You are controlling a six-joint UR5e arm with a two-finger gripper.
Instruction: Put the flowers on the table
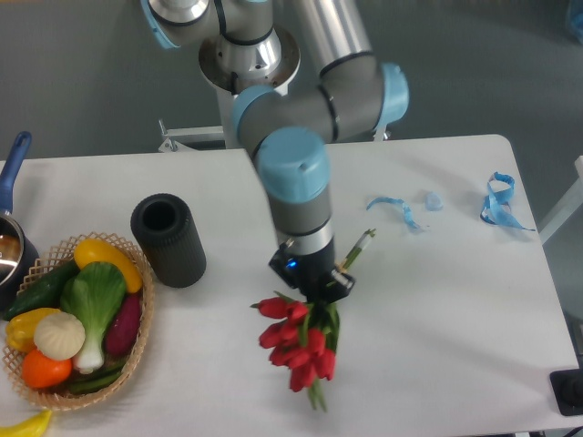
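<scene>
1. A white table [437, 309] is seen filling most of the view, with a grey floor behind it.

2. The UR5e arm [301, 118] is seen reaching down from the far edge, its grey and blue links bent over the middle of the table.

3. A wicker basket [141, 341] is set at the near left corner, filled with a yellow pepper, a green leafy vegetable, a cucumber, a purple piece, an orange fruit and a pale round one.

4. A black cylinder [168, 239] is stood upright just beside the basket, its open top turned upward.

5. The flowers [296, 341], a bunch of red tulips, are seen directly under the gripper [314, 284], heads spread toward the near left and green stems running up toward the wrist and out toward the far right. Whether the heads rest on the table or hang just above it cannot be told.

6. The gripper is pointed downward at the upper part of the bunch. Its fingers are hidden by the wrist body and the leaves, so how far they are parted, and whether the stems are clamped, cannot be told.

7. A pot with a blue handle [11, 164] is cut off at the left edge.

8. Blue ribbon scraps [496, 202] are scattered at the far right, well apart from the bunch.
</scene>
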